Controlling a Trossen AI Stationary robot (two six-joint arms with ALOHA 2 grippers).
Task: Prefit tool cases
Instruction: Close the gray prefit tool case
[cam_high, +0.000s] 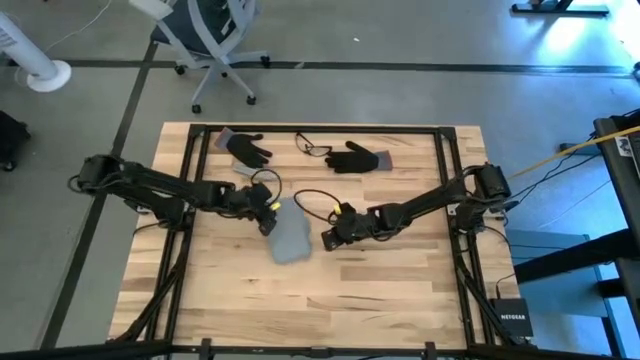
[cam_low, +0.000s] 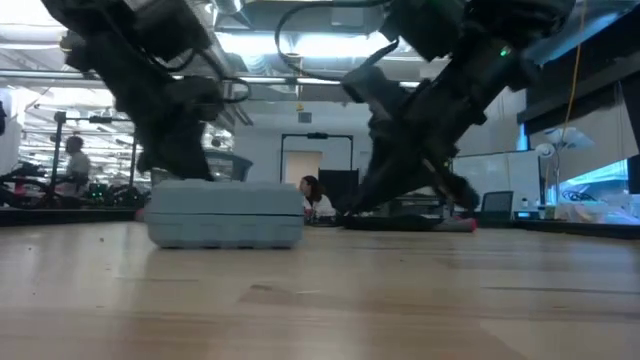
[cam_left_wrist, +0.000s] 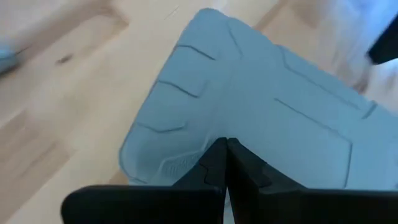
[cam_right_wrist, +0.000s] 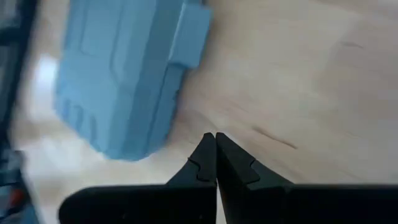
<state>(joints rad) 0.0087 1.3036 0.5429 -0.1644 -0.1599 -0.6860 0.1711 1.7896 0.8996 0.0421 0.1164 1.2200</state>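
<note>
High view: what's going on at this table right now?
Two arms work around a closed grey-blue case lying flat mid-table. The left hand, shut, sits at the case's edge, fingertips over its lid. The right hand, also shut, is low beside the case's other side, not holding it. Two black gloves and a pair of glasses lie at the far edge. The case is not yet opened.

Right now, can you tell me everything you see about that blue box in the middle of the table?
The tool case is a flat grey-blue plastic box with rounded corners and raised lines moulded into its lid. It is closed and lies flat on the wooden table, near the middle. A latch tab sticks out on one side. The left gripper, jaws shut, is at its edge. The right gripper, also shut, sits beside it, apart.
</note>
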